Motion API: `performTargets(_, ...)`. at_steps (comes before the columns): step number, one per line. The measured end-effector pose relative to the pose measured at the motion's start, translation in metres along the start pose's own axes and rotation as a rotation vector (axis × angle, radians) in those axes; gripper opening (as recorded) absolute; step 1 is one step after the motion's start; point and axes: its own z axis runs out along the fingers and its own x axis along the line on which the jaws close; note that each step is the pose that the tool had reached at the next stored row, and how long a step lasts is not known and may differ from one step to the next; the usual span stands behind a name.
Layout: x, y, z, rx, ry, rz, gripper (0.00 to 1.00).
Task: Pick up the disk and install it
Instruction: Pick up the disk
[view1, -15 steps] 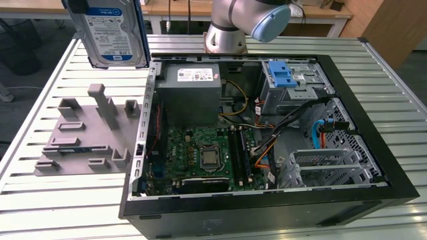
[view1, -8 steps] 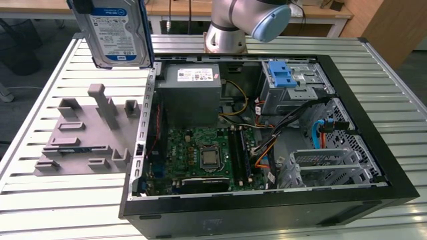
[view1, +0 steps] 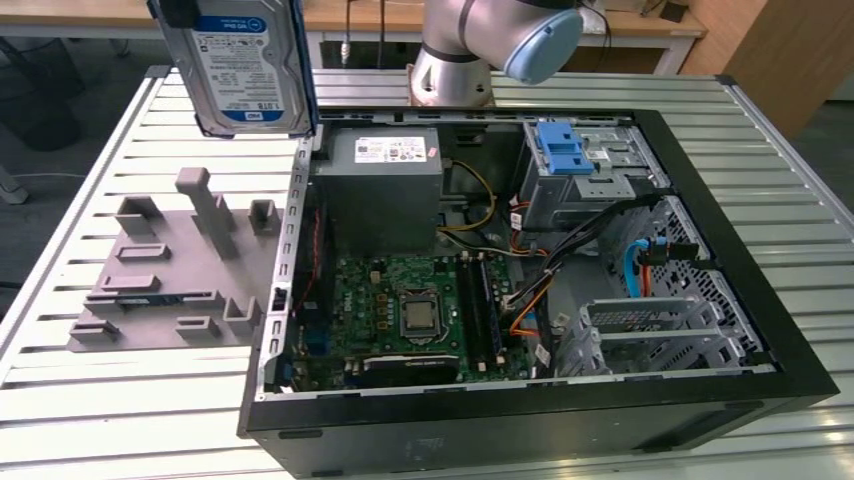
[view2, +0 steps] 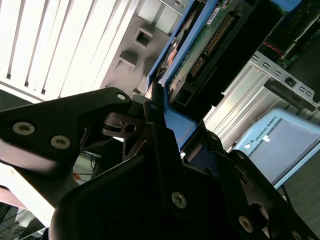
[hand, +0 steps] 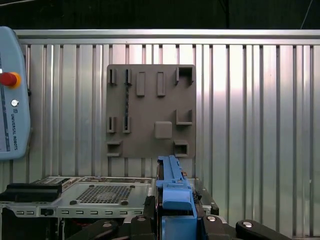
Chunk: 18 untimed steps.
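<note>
The hand (view2: 167, 127) is closed on the disk (view1: 247, 65), its black fingers (view2: 155, 112) clamped against the blue bracket that frames the drive. In the exterior view the disk hangs upright in the air, its white-and-blue label facing the camera, over the far part of the slatted metal desk (view1: 120, 400), toward the exterior view's left. It is lifted clear of the grey fixture plate (view1: 174, 270) and sits by the far left corner of the open computer case (view1: 534, 420) as that view shows it. The second wrist view looks along the held disk (view2: 200, 50) and shows its green circuit-board underside and a connector row. In the first wrist view the bracket's blue edge (hand: 172, 182) rises from the hand (hand: 175, 220), with the fixture plate (hand: 150, 110) lying flat on the desk beyond it. Inside the case lie the grey power-supply box (view1: 380, 190), the motherboard (view1: 414, 310) and a ribbed blue latch (view1: 574, 150) at the drive bay. The arm (view1: 481, 50) stands behind the case.
</note>
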Motion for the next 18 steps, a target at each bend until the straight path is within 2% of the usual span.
performTargets(18, -0.0002, -0.0184, 0.0002, 0.0000, 0.0000, 0.000, 0.36)
